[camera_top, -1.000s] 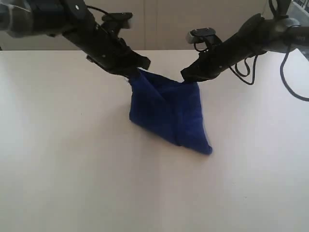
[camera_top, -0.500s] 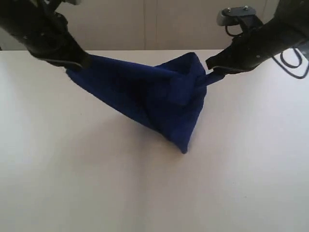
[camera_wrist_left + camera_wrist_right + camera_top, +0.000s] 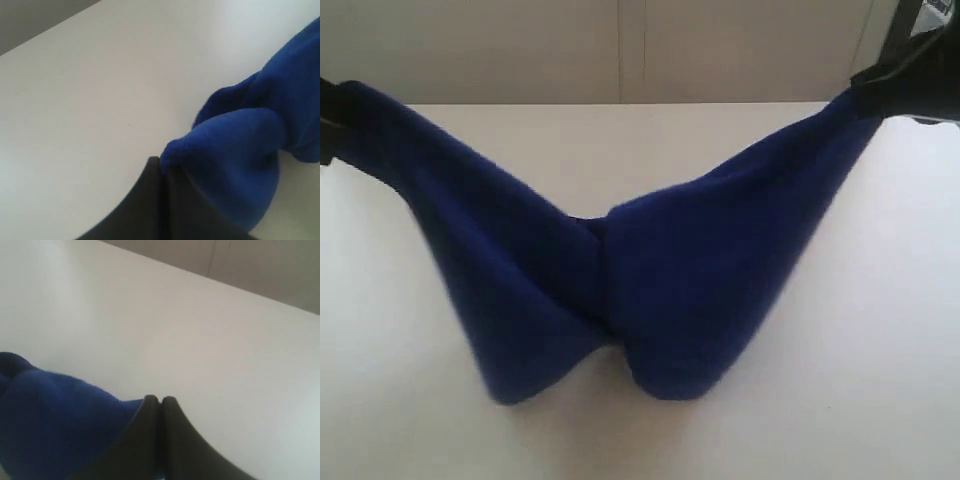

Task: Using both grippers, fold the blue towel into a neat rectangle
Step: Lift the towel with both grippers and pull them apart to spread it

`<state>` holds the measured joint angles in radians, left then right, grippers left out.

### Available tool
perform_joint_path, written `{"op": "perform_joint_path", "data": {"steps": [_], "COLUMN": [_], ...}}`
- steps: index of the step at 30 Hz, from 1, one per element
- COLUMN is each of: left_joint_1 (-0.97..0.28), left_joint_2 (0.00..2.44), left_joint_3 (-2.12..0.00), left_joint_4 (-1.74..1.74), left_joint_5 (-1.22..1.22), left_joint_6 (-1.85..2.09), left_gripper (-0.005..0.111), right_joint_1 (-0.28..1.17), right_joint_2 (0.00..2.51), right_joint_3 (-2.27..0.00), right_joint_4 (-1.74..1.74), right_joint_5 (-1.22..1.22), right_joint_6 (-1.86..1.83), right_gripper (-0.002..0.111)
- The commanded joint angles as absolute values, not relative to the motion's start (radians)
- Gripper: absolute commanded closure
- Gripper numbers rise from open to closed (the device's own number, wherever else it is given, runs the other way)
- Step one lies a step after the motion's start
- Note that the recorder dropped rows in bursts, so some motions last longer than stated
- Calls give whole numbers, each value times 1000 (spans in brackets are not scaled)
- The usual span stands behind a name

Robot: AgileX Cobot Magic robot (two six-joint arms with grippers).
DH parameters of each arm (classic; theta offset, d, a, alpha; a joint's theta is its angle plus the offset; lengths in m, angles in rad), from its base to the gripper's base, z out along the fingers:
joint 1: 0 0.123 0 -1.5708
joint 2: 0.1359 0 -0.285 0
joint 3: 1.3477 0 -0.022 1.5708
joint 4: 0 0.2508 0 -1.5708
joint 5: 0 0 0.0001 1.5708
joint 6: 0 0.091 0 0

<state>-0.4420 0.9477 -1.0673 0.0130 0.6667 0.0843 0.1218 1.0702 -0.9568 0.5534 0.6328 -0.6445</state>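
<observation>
The blue towel [image 3: 680, 290] hangs stretched between the two tools above the white counter [image 3: 620, 140]. It spans nearly the whole width of the exterior view. Its left end is at the left tool [image 3: 324, 128], only a dark sliver of which shows at the left edge. Its right end rises to the right tool [image 3: 885, 82] at the far right corner.

Between the two ends the cloth sags into a deep bunched belly with a fold or crease down the middle, giving two rounded lobes side by side. The lobes hang low on the near side (whether they brush the counter or hang just clear of it cannot be told from here).

In the left wrist view the left tool [image 3: 160, 162] has its dark fingers pressed together. A bunched corner of the towel [image 3: 240, 165] is pinched at their tips, and the rest of the cloth billows away over the counter [image 3: 75, 100].

In the right wrist view the right tool [image 3: 160, 401] is likewise closed, its fingers meeting with only a thin seam between them. The towel [image 3: 55, 420] comes right up to the fingertips on one side, held there in a narrow tongue of fabric, with pale counter [image 3: 210, 340] beyond it.

A beige wall [image 3: 620, 50] stands behind the far edge of the counter.
</observation>
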Motion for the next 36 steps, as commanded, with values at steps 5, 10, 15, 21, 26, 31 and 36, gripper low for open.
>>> {"op": "perform_joint_path", "data": {"steps": [5, 10, 15, 21, 26, 31, 36], "left_joint_1": [-442, -442, -442, -442, -442, -442, -442], "left_joint_2": [790, 862, 968, 838, 637, 633, 793], "left_joint_3": [-1042, -1008, -989, -989, -989, -989, -989], "left_joint_4": [6, 267, 406, 422, 290, 268, 323], "left_joint_5": [734, 675, 669, 732, 855, 834, 777], "left_joint_6": [66, -167, -251, -322, -308, -314, -320], "left_gripper": [107, 107, 107, 107, 107, 107, 107], "right_joint_1": [120, 120, 120, 120, 120, 120, 120], "right_joint_2": [717, 719, 903, 779, 452, 420, 634], "right_joint_3": [-867, -862, -871, -871, -871, -871, -859], "right_joint_4": [242, 84, 26, 7, 11, 0, -6], "right_joint_5": [630, 558, 531, 611, 693, 691, 607], "right_joint_6": [-249, -82, -67, -32, 32, 52, 52], "right_gripper": [108, 108, 108, 108, 108, 108, 108]}}
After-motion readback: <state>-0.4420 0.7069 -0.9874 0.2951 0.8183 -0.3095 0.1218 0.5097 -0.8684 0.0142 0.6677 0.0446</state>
